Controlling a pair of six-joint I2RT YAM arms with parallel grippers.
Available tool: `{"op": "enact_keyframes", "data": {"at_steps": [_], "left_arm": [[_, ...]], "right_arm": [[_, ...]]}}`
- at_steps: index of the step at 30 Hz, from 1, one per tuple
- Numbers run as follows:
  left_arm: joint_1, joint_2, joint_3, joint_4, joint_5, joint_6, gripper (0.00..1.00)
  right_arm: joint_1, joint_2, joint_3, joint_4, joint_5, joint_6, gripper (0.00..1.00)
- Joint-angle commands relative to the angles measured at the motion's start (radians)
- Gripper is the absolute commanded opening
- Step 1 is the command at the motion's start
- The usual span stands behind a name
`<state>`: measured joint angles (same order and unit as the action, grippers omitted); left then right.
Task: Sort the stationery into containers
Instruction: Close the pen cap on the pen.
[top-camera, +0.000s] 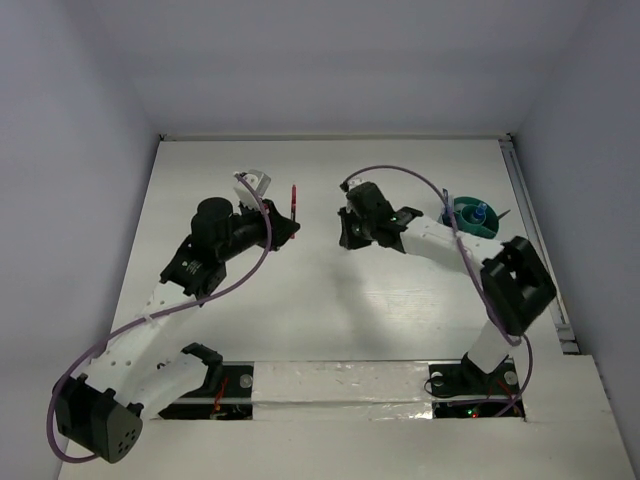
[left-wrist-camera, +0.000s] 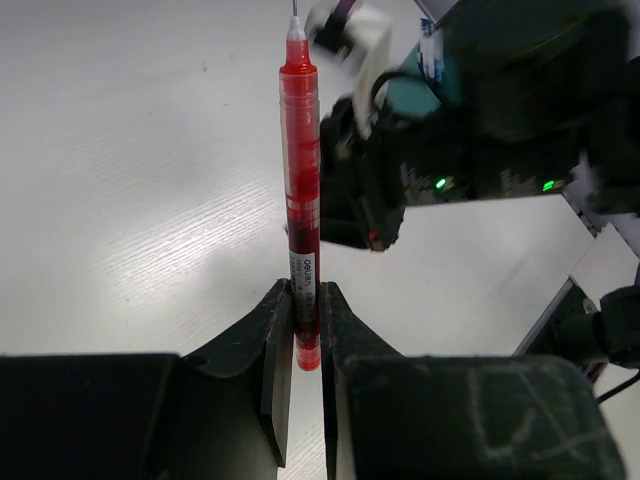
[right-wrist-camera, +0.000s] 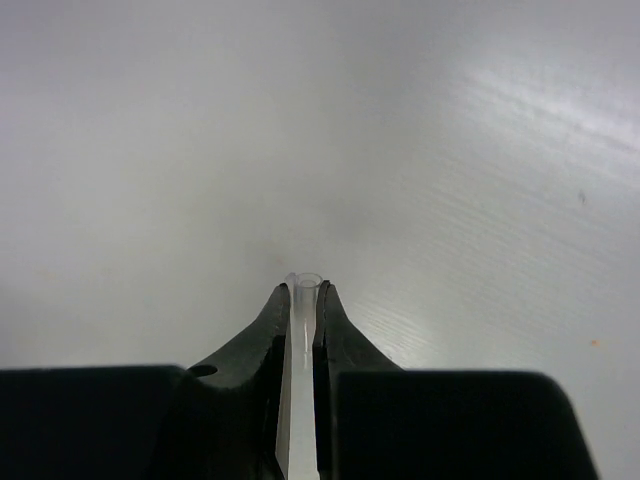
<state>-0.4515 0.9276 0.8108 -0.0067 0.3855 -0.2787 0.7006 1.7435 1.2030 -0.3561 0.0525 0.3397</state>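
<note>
Red pen (left-wrist-camera: 301, 180) is clamped by its lower end in the nearly closed jaws of the left gripper (left-wrist-camera: 305, 303), tip pointing away, above the table (top-camera: 330, 300). The right gripper (right-wrist-camera: 303, 298) pinches a thin clear tube (right-wrist-camera: 306, 283), perhaps a cap. The teal tub (top-camera: 466, 208) stands near the table's right edge.

A white, faintly grained tabletop (top-camera: 330, 310) lies under the left fingers (left-wrist-camera: 277, 345) and right fingers (right-wrist-camera: 335, 335). Pale plain walls (top-camera: 330, 60) rise well beyond them.
</note>
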Motion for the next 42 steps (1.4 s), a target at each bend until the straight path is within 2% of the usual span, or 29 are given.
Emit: {"op": "enact_keyframes", "data": {"at_steps": [1, 5, 9, 11, 14, 21, 33, 42], "left_arm": [[0.004, 0.005, -0.013, 0.099, 0.088, -0.007, 0.0], [0.004, 0.013, -0.019, 0.111, 0.11, -0.002, 0.0], [0.004, 0.004, -0.028, 0.125, 0.122, -0.007, 0.0], [0.004, 0.004, -0.03, 0.129, 0.135, -0.008, 0.0], [0.004, 0.004, -0.033, 0.132, 0.148, -0.008, 0.0], [0.004, 0.002, -0.035, 0.134, 0.177, -0.008, 0.0], [0.004, 0.025, -0.027, 0.125, 0.187, -0.008, 0.0], [0.004, 0.019, -0.027, 0.119, 0.164, -0.005, 0.0]], "right_arm": [[0.002, -0.194, -0.002, 0.288, -0.071, 0.054, 0.0], [0.002, -0.297, -0.046, 0.481, -0.083, 0.137, 0.0], [0.002, -0.363, -0.088, 0.673, 0.001, 0.225, 0.0], [0.002, -0.371, -0.094, 0.785, 0.003, 0.251, 0.0], [0.002, -0.346, -0.05, 0.853, -0.023, 0.288, 0.0], [0.011, -0.28, 0.027, 0.898, -0.137, 0.346, 0.0], [0.03, -0.26, 0.044, 0.885, -0.209, 0.34, 0.0], [0.03, -0.263, 0.026, 0.878, -0.198, 0.328, 0.0]]}}
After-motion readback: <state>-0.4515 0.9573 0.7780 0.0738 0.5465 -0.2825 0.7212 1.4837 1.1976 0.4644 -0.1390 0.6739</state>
